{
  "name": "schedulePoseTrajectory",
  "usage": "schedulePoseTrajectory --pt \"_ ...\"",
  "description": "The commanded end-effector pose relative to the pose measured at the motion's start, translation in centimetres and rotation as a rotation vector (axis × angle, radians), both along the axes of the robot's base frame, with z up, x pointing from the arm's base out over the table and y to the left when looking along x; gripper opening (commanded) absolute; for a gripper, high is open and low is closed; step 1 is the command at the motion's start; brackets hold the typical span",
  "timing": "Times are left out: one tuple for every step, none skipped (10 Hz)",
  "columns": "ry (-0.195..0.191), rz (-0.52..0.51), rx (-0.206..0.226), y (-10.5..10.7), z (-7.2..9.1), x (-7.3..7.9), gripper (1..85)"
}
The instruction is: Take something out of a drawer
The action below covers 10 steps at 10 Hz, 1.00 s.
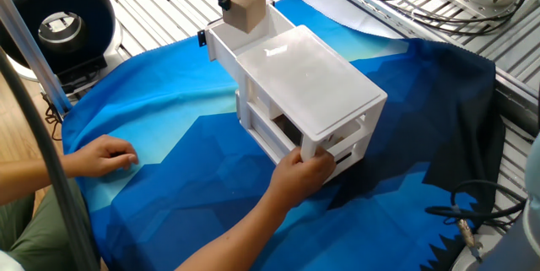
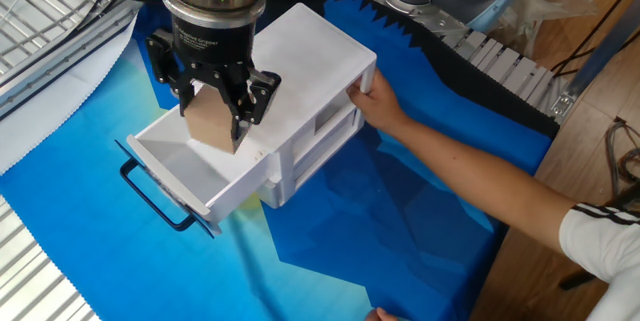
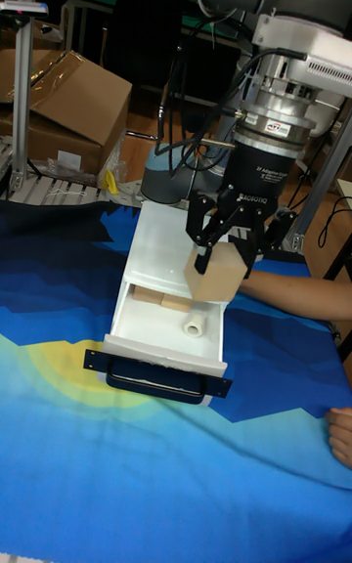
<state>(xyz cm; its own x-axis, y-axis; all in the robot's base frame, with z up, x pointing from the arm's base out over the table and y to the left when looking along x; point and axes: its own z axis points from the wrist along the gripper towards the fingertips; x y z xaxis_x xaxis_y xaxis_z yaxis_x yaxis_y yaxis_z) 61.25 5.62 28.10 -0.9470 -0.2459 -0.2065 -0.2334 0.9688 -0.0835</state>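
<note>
In the tall fixed view, nearest the camera, the black handle fronts the pulled-out drawer, in which a wooden block and a small white cylinder are seen. Above it, clear of the tray, the tan cube is clamped between the fingers of the gripper. Behind, the white cabinet is steadied by a person's hand.

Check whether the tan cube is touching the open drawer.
Apart. In the tall fixed view the cube, clamped in the hand, hangs above the drawer, with the drawer floor showing beneath it.
</note>
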Motion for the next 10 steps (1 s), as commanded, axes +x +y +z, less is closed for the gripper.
schedulePoseTrajectory --pt "0.058 -0.018 -0.023 -0.8 2.3 -3.6 1.0" --pt "0.061 -0.020 -0.046 -1.4 3.2 -4.6 1.0" --pt "0.061 -0.018 -0.060 -1.9 3.7 -5.2 1.0" --pt "0.059 -0.007 -0.104 -3.0 4.0 -5.3 1.0" --pt "0.051 -0.003 -0.106 -3.4 3.5 -4.8 1.0" --pt "0.051 -0.004 -0.106 -3.3 2.9 -4.4 1.0" --pt "0.054 -0.006 -0.084 -2.6 2.7 -4.2 1.0" --pt "0.051 -0.015 -0.002 -0.6 2.6 -4.2 1.0" --pt "0.064 -0.059 0.037 0.2 2.5 -4.5 1.0" --pt "0.050 -0.130 0.006 -1.0 2.6 -4.2 1.0"
